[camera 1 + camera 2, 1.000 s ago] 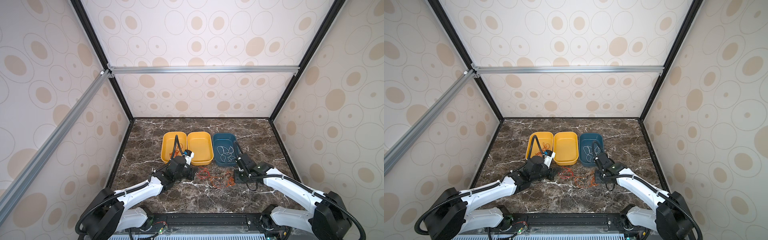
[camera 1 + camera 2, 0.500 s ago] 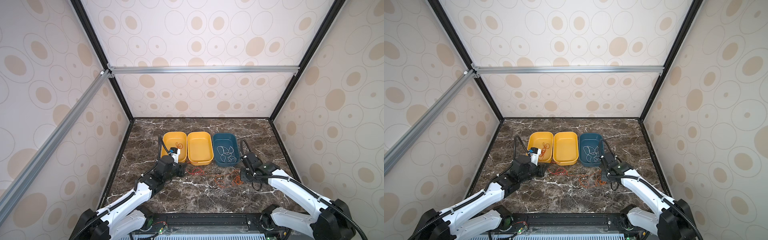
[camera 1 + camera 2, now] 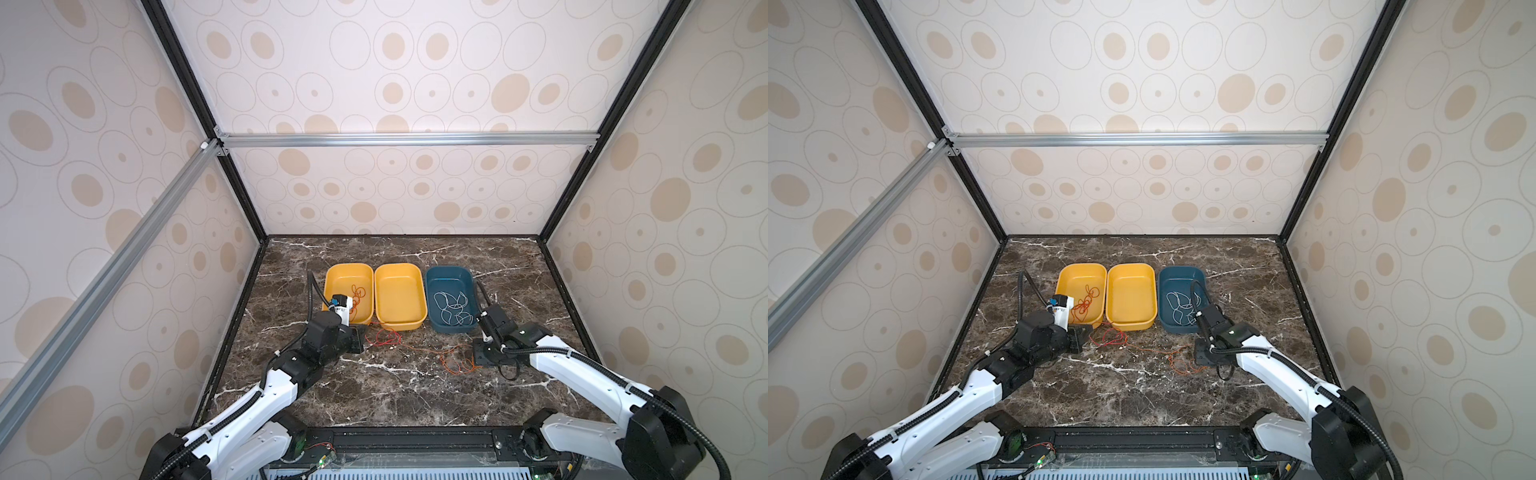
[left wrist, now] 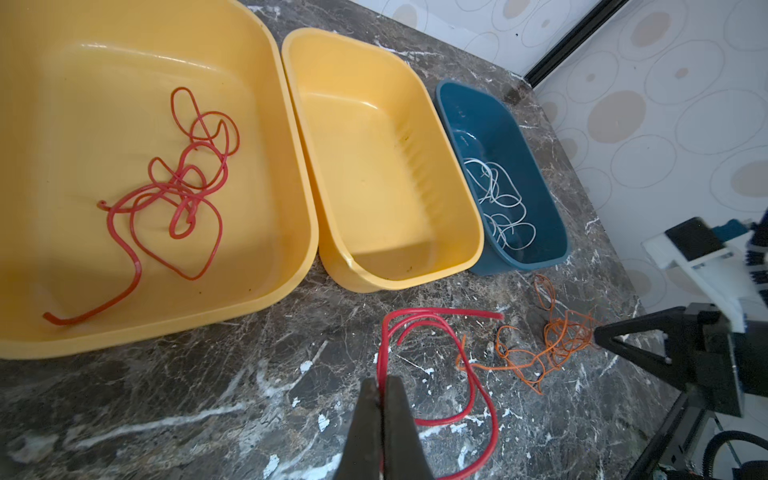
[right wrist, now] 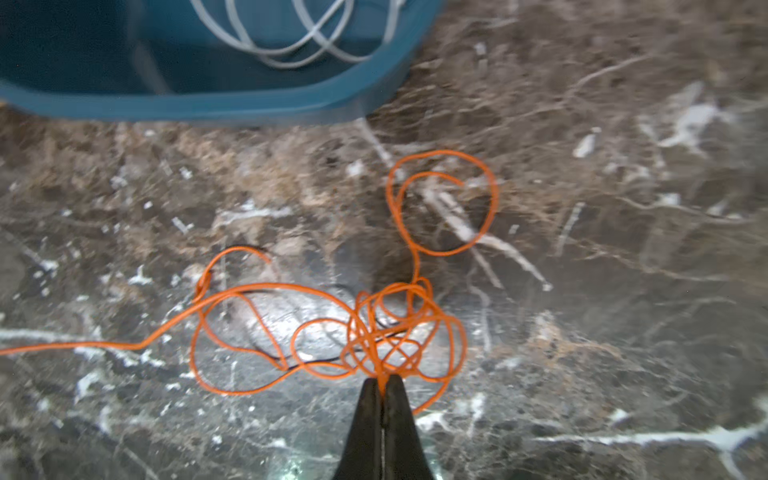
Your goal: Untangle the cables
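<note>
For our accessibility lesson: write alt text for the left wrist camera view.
The shut left gripper pinches a red cable looped above the marble table, beside an orange tangle. Beyond stand a yellow tub holding a second red cable, an empty yellow tub and a blue tub holding a white cable.

Circle-patterned walls [image 3: 395, 83], dark marble tabletop [image 3: 395, 395]

- Row at 12 o'clock on dark marble tabletop [image 3: 395, 399], running 9 to 3 o'clock: yellow rectangular plastic left tub [image 3: 343, 279], yellow rectangular plastic middle tub [image 3: 399, 291], blue rectangular plastic tub [image 3: 449, 279].
- Curled thin red wire [image 4: 178, 185] in left tub; looped thin white wire [image 3: 453, 309] in blue tub.
- Thin red wire loop [image 3: 383, 337] held above tabletop, 6 o'clock of middle tub; left gripper [image 4: 380, 380] at its 9 o'clock.
- Tangled thin orange wire [image 5: 376, 332] 6 o'clock of blue tub; right gripper [image 5: 381, 380] at its 3 o'clock.
</note>
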`<state>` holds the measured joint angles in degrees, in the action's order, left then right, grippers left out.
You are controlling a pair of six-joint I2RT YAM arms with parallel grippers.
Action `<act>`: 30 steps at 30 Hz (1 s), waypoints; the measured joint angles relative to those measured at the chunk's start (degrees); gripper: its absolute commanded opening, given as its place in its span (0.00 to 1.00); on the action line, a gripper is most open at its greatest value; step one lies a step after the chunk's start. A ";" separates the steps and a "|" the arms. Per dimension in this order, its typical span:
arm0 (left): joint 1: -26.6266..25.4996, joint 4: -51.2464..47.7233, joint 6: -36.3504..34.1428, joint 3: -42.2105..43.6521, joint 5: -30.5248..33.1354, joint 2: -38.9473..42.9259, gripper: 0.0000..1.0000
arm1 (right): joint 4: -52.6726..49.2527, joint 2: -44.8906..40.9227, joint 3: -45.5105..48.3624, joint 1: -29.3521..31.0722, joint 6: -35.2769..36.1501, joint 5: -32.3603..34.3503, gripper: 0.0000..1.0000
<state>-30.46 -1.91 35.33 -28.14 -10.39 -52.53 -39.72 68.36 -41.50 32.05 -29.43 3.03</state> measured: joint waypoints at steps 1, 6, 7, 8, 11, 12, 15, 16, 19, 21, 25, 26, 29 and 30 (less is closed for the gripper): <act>0.00 -0.07 0.09 -0.15 -0.02 0.20 0.00 | 0.74 0.90 -0.28 1.44 0.39 -0.94 0.04; 0.04 0.09 0.94 -0.66 -0.52 0.57 0.00 | 5.20 7.23 -3.50 9.31 1.88 -5.66 0.08; 0.04 0.04 1.05 -0.72 -0.55 0.63 0.00 | 5.95 8.22 -4.13 10.45 2.05 -6.21 0.09; 0.09 0.02 1.16 -0.81 -0.59 0.76 0.00 | 6.82 9.25 -4.90 11.67 2.29 -6.95 0.10; 0.11 0.04 1.49 -1.25 -0.57 1.42 0.00 | 9.99 10.64 -5.86 13.99 2.99 -9.40 0.19; 0.11 0.09 1.57 -1.38 -0.59 1.70 0.00 | 11.17 10.67 -5.86 14.40 3.19 -10.60 0.29; 0.11 0.07 1.92 -1.88 -0.61 2.05 0.00 | 13.70 10.67 -5.92 14.60 4.26 -13.88 0.43; 0.11 0.07 1.97 -2.10 -0.61 2.08 0.00 | 14.12 10.64 -5.97 14.60 4.61 -14.71 0.45; 0.15 0.13 2.32 -2.56 -0.63 2.29 0.00 | 14.58 10.12 -6.01 14.60 5.70 -16.35 0.49; 0.15 0.17 2.60 -2.67 -0.70 2.45 0.00 | 14.53 9.16 -6.01 14.60 6.51 -17.20 0.51; 0.15 0.96 3.10 -2.95 -1.29 2.47 0.00 | 15.87 7.43 -6.01 14.60 6.80 -19.10 0.50; 0.15 1.16 3.39 -2.99 -1.53 2.47 0.00 | 16.74 7.34 -6.01 14.60 6.75 -19.78 0.50; 0.15 1.75 4.33 -2.99 -2.34 2.73 0.00 | 20.35 7.61 -6.01 14.58 6.23 -22.25 0.49; 0.15 2.03 4.63 -2.99 -2.58 2.97 0.00 | 21.97 7.93 -6.01 14.56 5.86 -23.04 0.49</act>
<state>-30.30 0.12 39.97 -31.14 -12.97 -49.56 -17.76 76.29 -47.51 46.61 -23.57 -20.01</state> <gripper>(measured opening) 0.047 0.499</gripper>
